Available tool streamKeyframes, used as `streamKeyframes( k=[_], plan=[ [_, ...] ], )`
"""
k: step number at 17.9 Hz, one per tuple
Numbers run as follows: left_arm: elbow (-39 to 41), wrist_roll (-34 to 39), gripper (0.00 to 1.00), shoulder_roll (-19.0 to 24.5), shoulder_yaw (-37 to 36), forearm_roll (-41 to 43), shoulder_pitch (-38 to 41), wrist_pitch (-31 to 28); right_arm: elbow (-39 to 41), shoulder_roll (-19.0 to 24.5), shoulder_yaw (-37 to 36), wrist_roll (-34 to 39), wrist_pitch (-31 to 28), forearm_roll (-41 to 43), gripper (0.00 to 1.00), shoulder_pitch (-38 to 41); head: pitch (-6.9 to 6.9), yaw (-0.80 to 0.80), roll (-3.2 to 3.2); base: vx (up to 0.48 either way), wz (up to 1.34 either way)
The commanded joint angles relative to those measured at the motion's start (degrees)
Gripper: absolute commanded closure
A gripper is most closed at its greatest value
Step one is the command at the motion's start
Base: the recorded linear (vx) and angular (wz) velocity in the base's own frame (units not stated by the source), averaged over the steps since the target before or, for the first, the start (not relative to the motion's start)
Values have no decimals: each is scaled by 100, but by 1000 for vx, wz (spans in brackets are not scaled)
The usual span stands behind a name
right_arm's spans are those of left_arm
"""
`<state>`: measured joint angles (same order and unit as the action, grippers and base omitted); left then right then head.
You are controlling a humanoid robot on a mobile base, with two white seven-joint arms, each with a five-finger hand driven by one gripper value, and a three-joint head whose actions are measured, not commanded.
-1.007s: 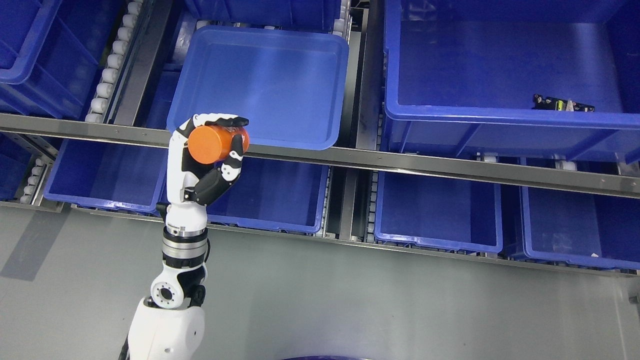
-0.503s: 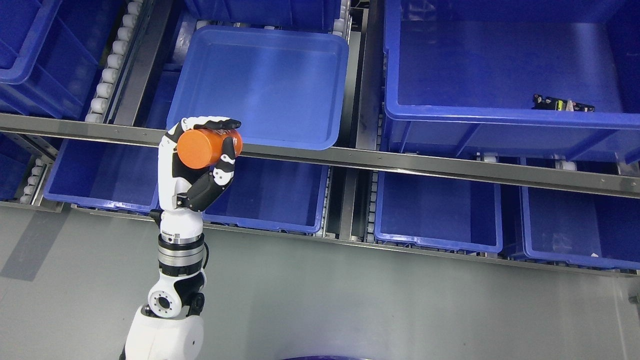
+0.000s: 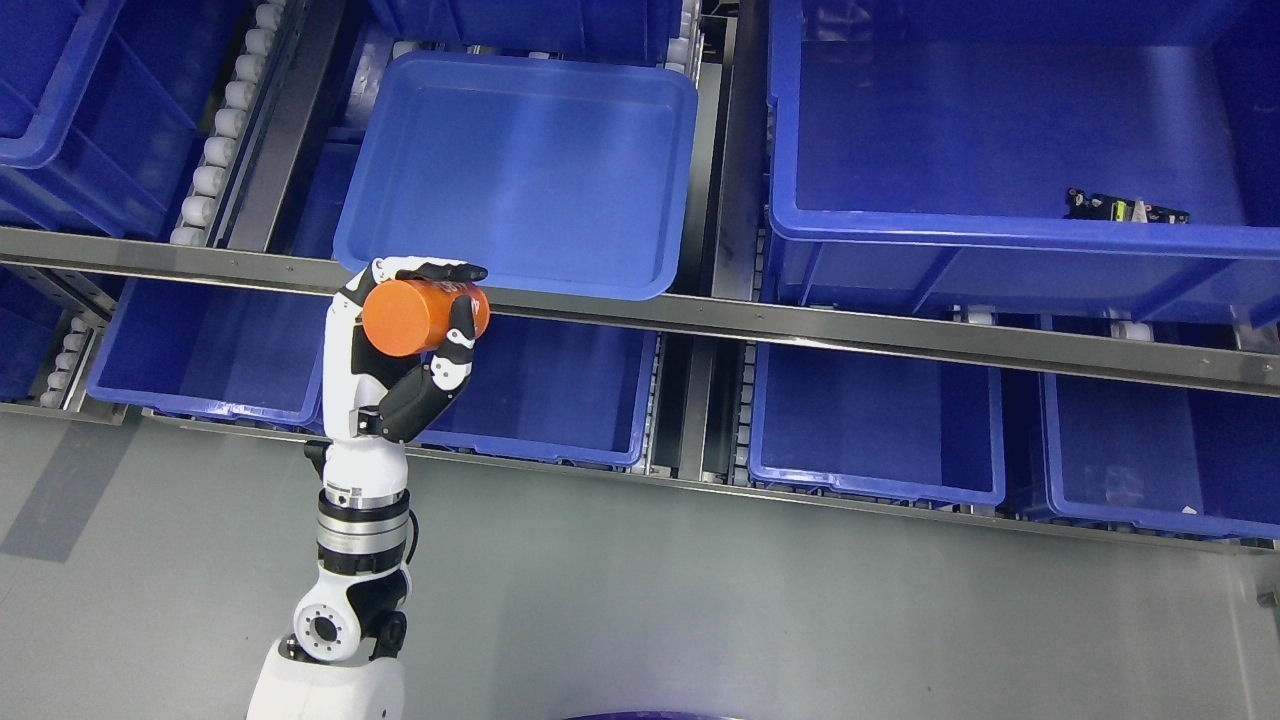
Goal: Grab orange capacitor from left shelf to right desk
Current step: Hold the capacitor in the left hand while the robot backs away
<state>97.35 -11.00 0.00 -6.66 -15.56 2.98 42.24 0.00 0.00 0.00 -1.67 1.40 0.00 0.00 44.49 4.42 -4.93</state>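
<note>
Capacitor lifted clear of the shelf tray

The left hand [image 3: 405,335], fingers wrapped around the orange capacitor [image 3: 415,313], has drawn back below the tray [image 3: 520,170]'s front-left corner; carrying rightward comes next.

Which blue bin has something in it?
The large upper-right bin: a small dark part lies near its front wall. The others in view look empty.

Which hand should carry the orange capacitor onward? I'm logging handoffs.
Left. The left hand already grips the orange capacitor in front of the shelf rail; the right arm is out of view.
</note>
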Motion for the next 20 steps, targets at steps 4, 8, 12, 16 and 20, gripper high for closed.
streamKeyframes(
  k=[4, 8, 12, 16, 20],
  plan=[
    [117, 2, 98, 100, 7, 0, 19, -14, 100, -100, -70, 0, 1, -18, 0, 114, 0, 0, 0, 0, 0],
    [117, -7, 98, 100, -2, 0, -25, -40, 100, -100, -70, 0, -8, -18, 0, 114, 0, 0, 0, 0, 0],
    [117, -7, 98, 100, -2, 0, -25, -58, 100, -100, -70, 0, -8, -18, 0, 114, 0, 0, 0, 0, 0],
    [117, -7, 98, 100, -2, 0, -25, -67, 100, -100, -70, 0, -8, -18, 0, 114, 0, 0, 0, 0, 0],
    [117, -7, 98, 100, -2, 0, -25, -75, 100, -100, -70, 0, -8, -18, 0, 114, 0, 0, 0, -16, 2]
  ],
)
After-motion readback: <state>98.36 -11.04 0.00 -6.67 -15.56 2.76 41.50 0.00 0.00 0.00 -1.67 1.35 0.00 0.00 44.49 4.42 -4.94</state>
